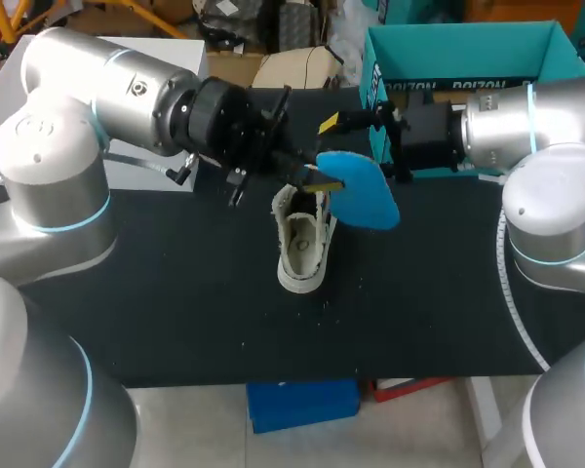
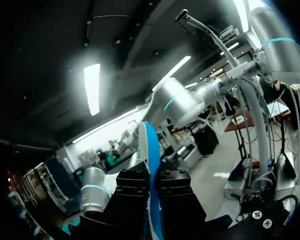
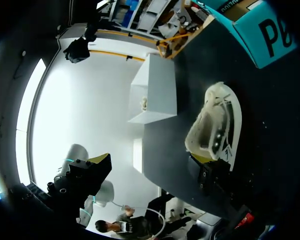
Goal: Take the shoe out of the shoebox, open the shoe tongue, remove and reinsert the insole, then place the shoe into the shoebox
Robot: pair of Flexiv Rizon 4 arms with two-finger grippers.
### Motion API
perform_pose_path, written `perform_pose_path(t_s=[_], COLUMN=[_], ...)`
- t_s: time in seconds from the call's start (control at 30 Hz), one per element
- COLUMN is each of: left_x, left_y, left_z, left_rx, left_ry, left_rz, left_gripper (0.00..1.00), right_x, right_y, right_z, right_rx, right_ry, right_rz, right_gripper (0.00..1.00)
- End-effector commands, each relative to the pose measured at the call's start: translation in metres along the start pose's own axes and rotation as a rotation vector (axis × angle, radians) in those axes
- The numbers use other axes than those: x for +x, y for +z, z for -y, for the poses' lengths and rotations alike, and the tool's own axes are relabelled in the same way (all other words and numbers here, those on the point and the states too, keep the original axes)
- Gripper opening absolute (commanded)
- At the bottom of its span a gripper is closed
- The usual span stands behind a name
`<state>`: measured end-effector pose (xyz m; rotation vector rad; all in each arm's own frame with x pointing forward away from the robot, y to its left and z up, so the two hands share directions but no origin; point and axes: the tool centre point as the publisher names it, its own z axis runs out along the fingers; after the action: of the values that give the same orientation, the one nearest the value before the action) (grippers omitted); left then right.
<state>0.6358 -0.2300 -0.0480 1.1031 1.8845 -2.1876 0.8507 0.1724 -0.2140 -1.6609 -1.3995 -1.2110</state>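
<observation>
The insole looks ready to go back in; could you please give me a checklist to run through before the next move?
1. Grip on the insole: left jaws shut on it, ok.
2. Insole fully out of the shoe: ok.
3. Shoe opening facing up on the table: ok.
4. Right jaws open, holding nothing: ok.
5. Right jaws steadying the shoe: cannot tell.
6. Shoebox open at the table's far side: ok.

The head camera looks down on the surface (image 1: 175, 322) from behind. The left wrist camera tilts upward; the right wrist view shares the shoe (image 1: 302, 249) with the head view.
</observation>
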Motion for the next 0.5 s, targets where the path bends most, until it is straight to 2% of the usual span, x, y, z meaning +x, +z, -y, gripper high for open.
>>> perform_pose_path(t_s=[0.03,0.17,0.23,0.27,0.37,0.4,0.47,0.5], left_x=[0.031,0.049,0.059,0.062,0.073,0.077,0.083,0.086], left_y=[-0.005,-0.011,-0.015,-0.018,-0.02,-0.022,-0.024,-0.025], left_z=[-0.011,-0.027,-0.035,-0.041,-0.055,-0.06,-0.068,-0.072], left_rx=[-0.027,-0.117,-0.126,-0.18,-0.244,-0.234,-0.274,-0.261], left_ry=[0.33,0.42,0.482,0.503,0.533,0.542,0.574,0.587], left_rz=[-0.046,-0.057,-0.037,-0.045,-0.057,-0.053,-0.075,-0.07], left_gripper=[0.0,0.0,0.0,0.0,0.0,0.0,0.0,0.0], right_x=[0.0,0.0,0.0,0.0,0.0,0.0,0.0,0.0], right_y=[0.002,0.002,0.002,0.002,0.002,0.002,0.002,0.002], right_z=[0.001,0.001,0.001,0.001,0.001,0.001,0.001,0.001], right_rx=[-0.004,-0.004,-0.004,-0.004,-0.004,-0.004,-0.004,-0.004], right_ry=[0.0,0.0,0.0,0.0,0.0,0.0,0.0,0.0], right_rz=[-0.002,-0.002,-0.002,-0.002,-0.002,-0.002,-0.002,-0.002], right_gripper=[1.0,1.0,1.0,1.0,1.0,1.0,1.0,1.0])
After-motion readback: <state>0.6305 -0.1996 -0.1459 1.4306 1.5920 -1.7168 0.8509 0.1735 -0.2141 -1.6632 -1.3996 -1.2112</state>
